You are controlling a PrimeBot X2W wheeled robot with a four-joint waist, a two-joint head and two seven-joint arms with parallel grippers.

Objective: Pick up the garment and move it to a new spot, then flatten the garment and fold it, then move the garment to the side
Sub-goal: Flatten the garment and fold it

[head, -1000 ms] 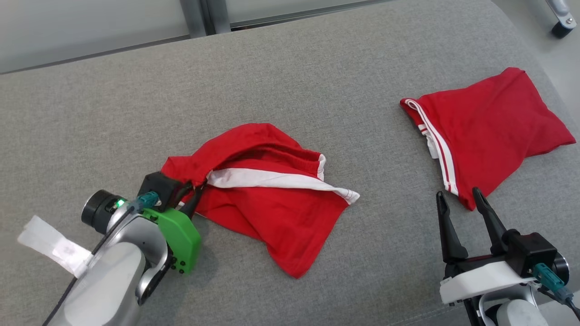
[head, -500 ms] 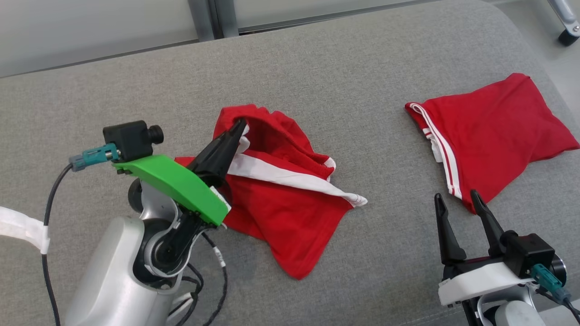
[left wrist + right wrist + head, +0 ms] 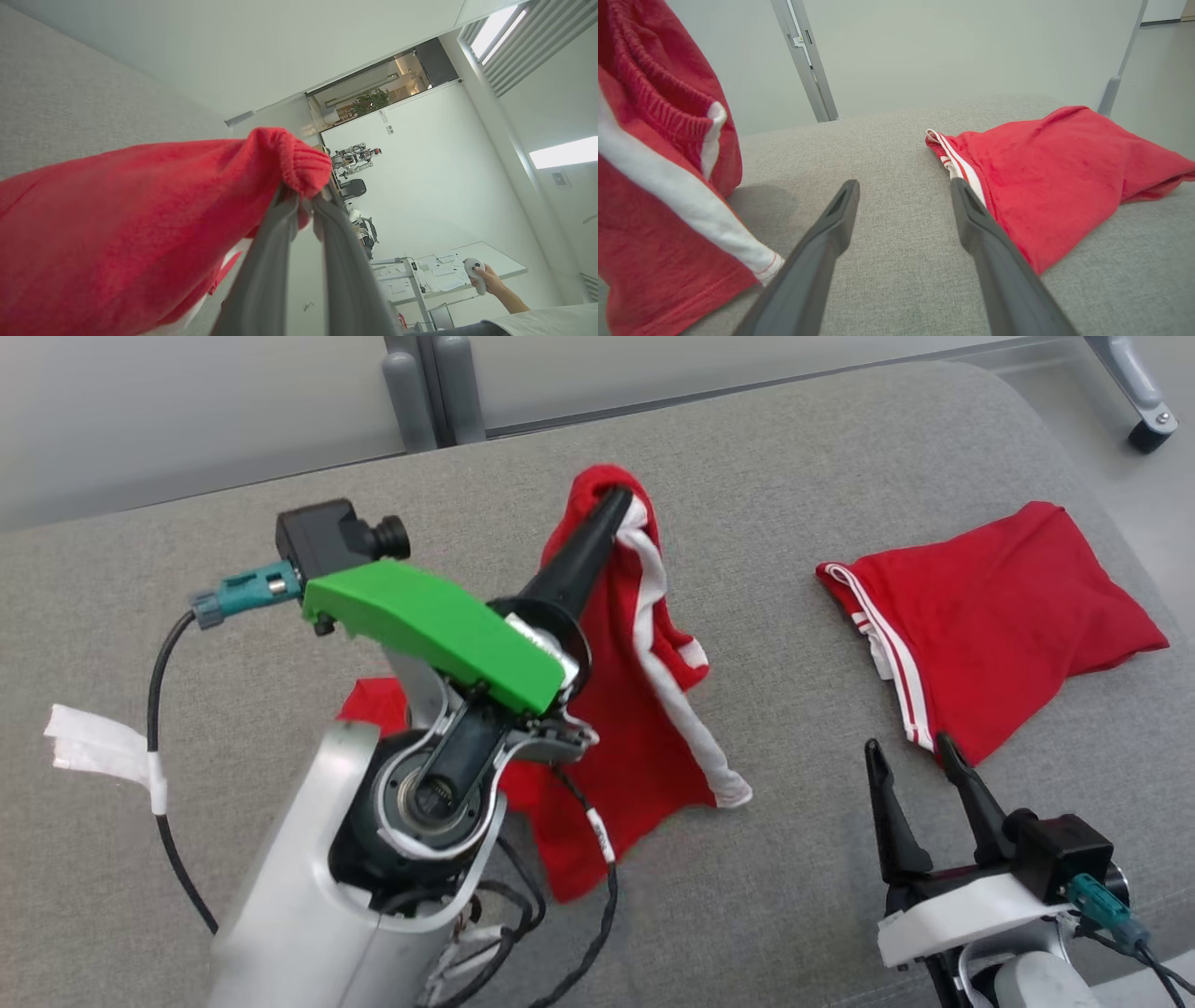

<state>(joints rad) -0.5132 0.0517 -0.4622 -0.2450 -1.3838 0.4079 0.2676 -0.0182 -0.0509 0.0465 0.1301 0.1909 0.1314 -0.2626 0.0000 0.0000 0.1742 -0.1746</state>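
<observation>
Second garment (image 3: 999, 616) near right end effector (image 3: 907, 744)

No writing can be read in any view. In the head view a small white tag (image 3: 597, 828) sits on a black cable (image 3: 611, 896), but it is too small to make out. The strip of white tape (image 3: 93, 747) at the left shows no legible marks. In the left wrist view, the papers (image 3: 441, 273) on a far desk (image 3: 504, 268) are too blurred to read.

garment (image 3: 644, 728): red shorts, white side stripe | waistband uppermost, body hanging crumpled | lower edge on grey cushion (image 3: 794, 476)
</observation>
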